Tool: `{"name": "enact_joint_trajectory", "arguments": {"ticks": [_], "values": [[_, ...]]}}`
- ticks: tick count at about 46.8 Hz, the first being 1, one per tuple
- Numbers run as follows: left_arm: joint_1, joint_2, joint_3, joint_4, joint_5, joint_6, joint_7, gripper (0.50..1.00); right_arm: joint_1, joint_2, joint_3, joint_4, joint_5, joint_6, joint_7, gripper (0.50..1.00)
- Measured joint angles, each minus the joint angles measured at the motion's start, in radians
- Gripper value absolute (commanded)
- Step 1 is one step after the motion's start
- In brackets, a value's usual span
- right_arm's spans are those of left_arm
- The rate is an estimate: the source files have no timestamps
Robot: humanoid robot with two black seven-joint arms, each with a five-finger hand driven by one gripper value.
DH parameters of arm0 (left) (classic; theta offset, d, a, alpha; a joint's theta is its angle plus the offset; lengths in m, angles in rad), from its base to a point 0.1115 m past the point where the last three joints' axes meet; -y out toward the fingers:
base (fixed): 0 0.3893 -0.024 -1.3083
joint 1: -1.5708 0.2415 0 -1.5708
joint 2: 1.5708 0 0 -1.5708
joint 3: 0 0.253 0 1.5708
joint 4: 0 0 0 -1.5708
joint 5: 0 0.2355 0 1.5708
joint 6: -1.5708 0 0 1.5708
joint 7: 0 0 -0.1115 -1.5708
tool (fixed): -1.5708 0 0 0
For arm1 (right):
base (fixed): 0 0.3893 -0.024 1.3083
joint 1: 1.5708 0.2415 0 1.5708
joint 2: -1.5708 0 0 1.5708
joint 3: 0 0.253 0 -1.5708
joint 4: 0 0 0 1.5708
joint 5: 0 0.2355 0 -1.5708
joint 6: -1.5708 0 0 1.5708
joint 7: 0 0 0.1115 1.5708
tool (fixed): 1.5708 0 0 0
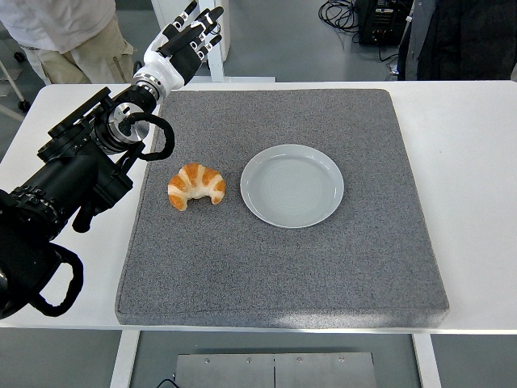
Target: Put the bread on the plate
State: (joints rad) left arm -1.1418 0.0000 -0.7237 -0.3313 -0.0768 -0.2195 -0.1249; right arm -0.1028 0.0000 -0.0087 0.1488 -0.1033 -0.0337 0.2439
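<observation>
Head view: golden-brown crescent-shaped croissant bread [196, 186] lies on the grey felt-like rectangular mat [275, 267], left of centre, ends pointing toward the near edge. Pale grey-blue round ceramic plate [292, 185] sits just beside it to the right, small gap between them, not touching. Plate holds nothing. Mat covers most of the white counter [472, 162]; bare counter shows on both sides and along the far edge.

Left black arm [69, 182] comes in from the left edge and runs diagonally up over the counter's left strip and the mat's far-left corner. Its black-and-white five-fingered left hand [179, 44] is up past the far edge of the counter, fingers spread and extended, holding nothing. Hand is well apart from the bread, which lies nearer the camera. A black cable loop [153, 137] hangs off the forearm near the wrist, above the mat's left edge, near the bread; contact cannot be told.

A person in light clothing [69, 36] stands at the top left behind the counter. Dark coat [468, 36] at the top right.
</observation>
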Motion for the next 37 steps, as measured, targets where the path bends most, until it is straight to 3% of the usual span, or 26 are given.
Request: {"name": "enact_joint_trajectory", "arguments": {"ticks": [27, 37], "values": [[0.004, 0.001, 0.013, -0.046, 0.003, -0.001, 0.006, 0.984, 0.000, 0.000, 0.000, 0.000, 0.000, 0.000, 0.000, 1.000], [0.019, 0.054, 0.072, -0.122, 0.003, 0.001, 0.006, 0.984, 0.000, 0.000, 0.000, 0.000, 0.000, 0.000, 0.000, 1.000]]}}
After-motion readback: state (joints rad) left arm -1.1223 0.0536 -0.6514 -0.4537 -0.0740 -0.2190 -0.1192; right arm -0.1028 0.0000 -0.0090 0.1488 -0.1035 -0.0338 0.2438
